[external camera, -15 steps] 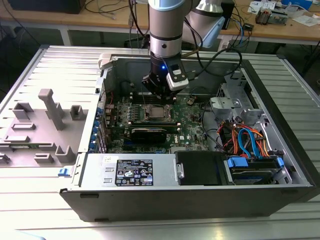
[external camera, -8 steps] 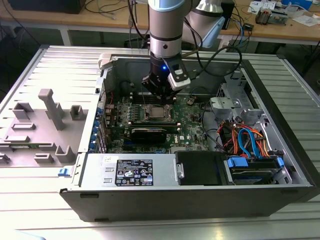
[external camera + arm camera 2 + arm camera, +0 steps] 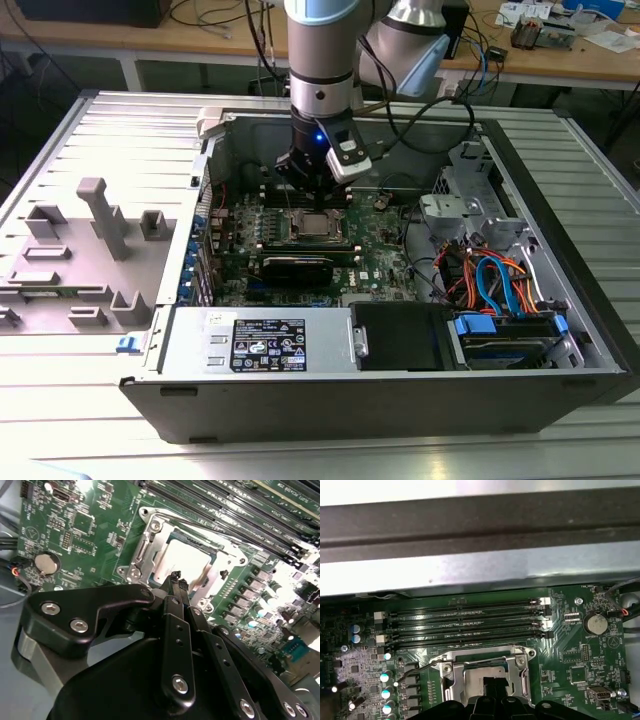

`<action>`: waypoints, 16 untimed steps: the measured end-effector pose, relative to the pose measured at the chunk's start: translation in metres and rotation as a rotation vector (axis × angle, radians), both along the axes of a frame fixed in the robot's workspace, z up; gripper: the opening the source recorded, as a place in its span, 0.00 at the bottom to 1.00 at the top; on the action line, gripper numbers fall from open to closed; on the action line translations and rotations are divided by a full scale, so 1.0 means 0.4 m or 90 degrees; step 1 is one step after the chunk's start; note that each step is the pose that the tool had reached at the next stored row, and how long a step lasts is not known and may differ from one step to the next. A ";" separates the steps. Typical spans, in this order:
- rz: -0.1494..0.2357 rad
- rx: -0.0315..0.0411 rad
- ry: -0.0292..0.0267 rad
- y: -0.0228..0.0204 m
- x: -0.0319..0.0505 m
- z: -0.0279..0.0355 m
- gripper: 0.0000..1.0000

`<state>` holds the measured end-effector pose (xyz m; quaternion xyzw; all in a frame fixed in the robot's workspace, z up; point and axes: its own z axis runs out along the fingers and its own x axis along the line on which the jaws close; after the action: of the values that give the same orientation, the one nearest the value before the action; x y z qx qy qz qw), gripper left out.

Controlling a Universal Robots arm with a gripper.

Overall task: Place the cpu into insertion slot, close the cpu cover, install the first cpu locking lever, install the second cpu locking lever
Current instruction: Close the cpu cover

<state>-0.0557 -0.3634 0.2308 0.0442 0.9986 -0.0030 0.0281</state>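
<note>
The cpu (image 3: pixel 186 559) lies flat in the insertion slot (image 3: pixel 318 226) on the green motherboard, its silver top showing through the window of the cpu cover (image 3: pixel 148 545). The cover lies down flat around the chip. A thin wire lever (image 3: pixel 200 532) runs along one edge of the cover. My gripper (image 3: pixel 176 577) hovers just above the near edge of the chip with its black fingers pressed together and nothing between them. In the exterior view the gripper (image 3: pixel 312 192) stands upright over the socket. In the first wrist view the cover (image 3: pixel 485 661) sits just ahead of the fingertips (image 3: pixel 492 684).
Long black memory slots (image 3: pixel 470 625) run beside the socket. A coin battery (image 3: pixel 47 563) sits on the board. The grey case wall (image 3: pixel 480 565) rises close behind. A power supply (image 3: pixel 260 340) and drive cables (image 3: pixel 490 280) fill the case's front and the exterior view's right.
</note>
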 end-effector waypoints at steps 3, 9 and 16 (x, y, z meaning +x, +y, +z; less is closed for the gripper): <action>0.005 -0.0002 0.0001 0.000 -0.007 -0.001 0.11; 0.027 -0.0001 0.0001 -0.004 -0.029 -0.003 0.11; 0.052 -0.0001 0.0001 -0.014 -0.053 -0.012 0.11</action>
<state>-0.0769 -0.3692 0.2261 0.0037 0.9996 -0.0020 0.0282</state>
